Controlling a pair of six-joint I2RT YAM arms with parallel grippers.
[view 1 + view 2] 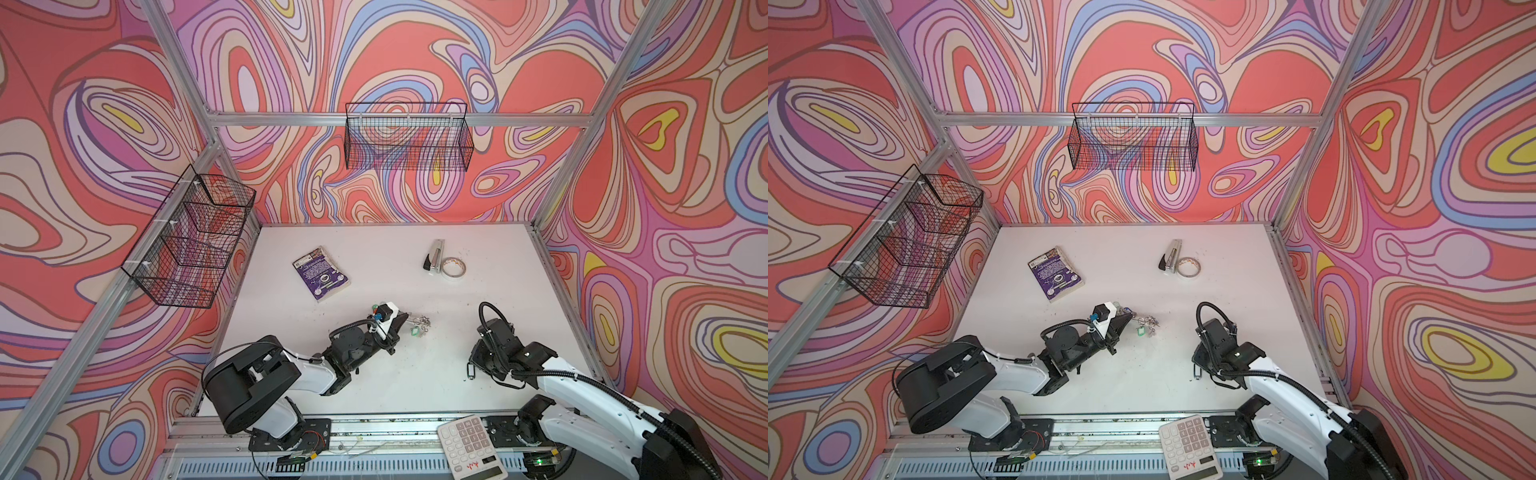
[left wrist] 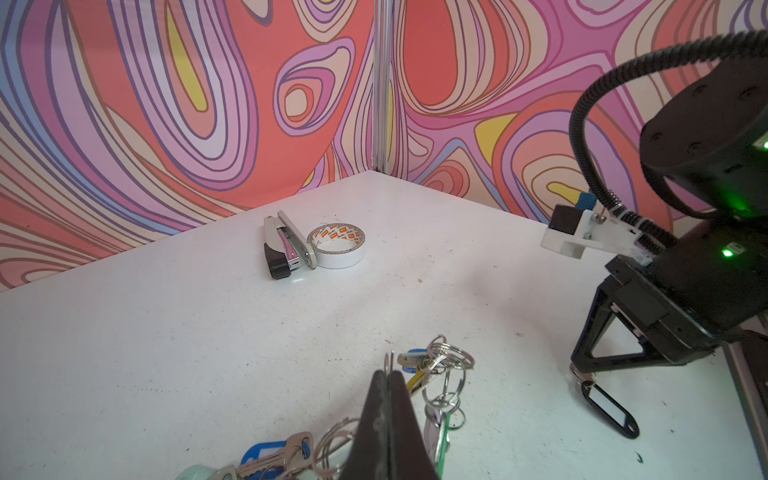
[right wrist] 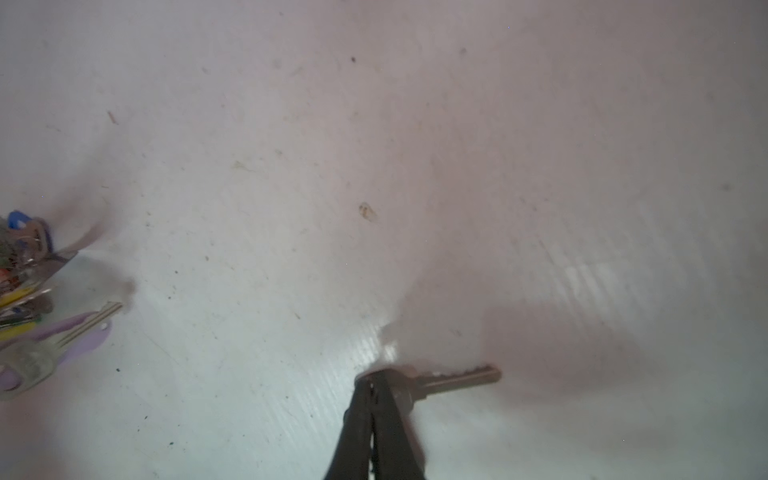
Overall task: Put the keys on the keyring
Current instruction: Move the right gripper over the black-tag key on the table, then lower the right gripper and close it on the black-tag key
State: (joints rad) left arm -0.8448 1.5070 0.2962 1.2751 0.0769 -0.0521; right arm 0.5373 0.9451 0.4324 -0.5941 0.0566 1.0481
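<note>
Key (image 3: 449, 380) pinched by the head in closed right gripper (image 3: 374, 378), front right, low at table (image 1: 395, 386); tag (image 2: 611, 409) outside that view. Keyring (image 2: 446, 365) mid-table, nipped in closed left gripper (image 2: 389, 374), plate mostly hidden, partly cut off.

Bright, even light in both top views, whose edges run straight. The right wrist view is hazy, with glare on the counter (image 3: 582, 274).
</note>
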